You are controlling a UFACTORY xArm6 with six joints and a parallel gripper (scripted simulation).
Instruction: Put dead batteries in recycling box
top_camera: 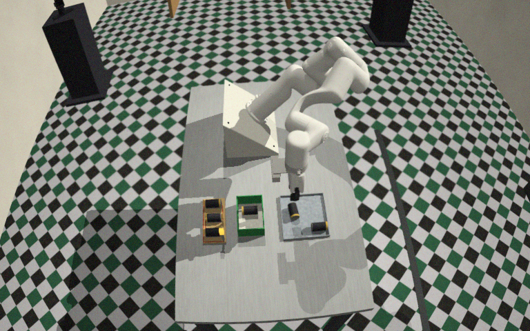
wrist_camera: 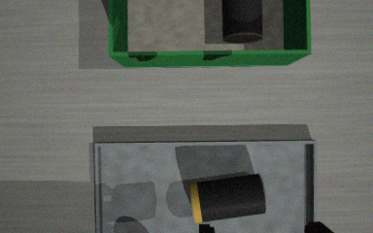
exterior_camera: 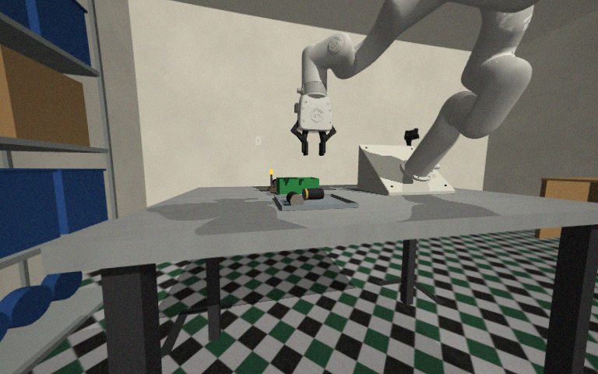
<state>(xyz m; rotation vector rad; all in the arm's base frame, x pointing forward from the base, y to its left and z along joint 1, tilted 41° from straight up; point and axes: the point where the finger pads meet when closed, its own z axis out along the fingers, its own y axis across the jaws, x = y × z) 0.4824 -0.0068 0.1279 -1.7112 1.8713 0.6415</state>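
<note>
With your tool [top_camera: 295,194] [exterior_camera: 313,154] open and empty, centre it over the tray's apparently nearer battery [top_camera: 293,210] [exterior_camera: 313,194] [wrist_camera: 230,198], away from the counter's [top_camera: 234,288] [exterior_camera: 379,227] [wrist_camera: 39,97] edges.

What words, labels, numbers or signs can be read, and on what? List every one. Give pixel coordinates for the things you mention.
No text is legible.
Pincer [top_camera: 295,196] [exterior_camera: 313,154] [wrist_camera: 262,229] body: hexagonal emblem [exterior_camera: 317,115], too small to read.
Arm [top_camera: 308,126] [exterior_camera: 383,35] joint: round emblem [exterior_camera: 336,42], too blurred.
Battery holder [top_camera: 214,243] [exterior_camera: 272,188]: no mark readable.
</note>
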